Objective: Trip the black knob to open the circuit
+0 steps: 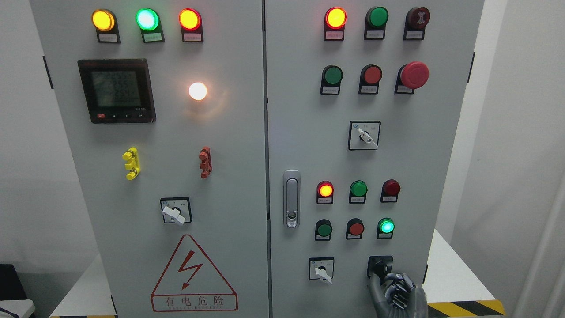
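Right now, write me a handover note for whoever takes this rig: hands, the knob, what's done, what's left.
Right hand: up from the bottom right, fingers reaching onto the black knob at the lower right of the right cabinet door. Whether the grip is closed cannot be told from this view.
Left hand: not in view.
Knob: on its black plate, right of the small white selector switch and below the lit green lamp.
Done: hand brought to the knob.
Left: turn the knob to trip the circuit, then withdraw. Whether it has turned at all cannot be read here.
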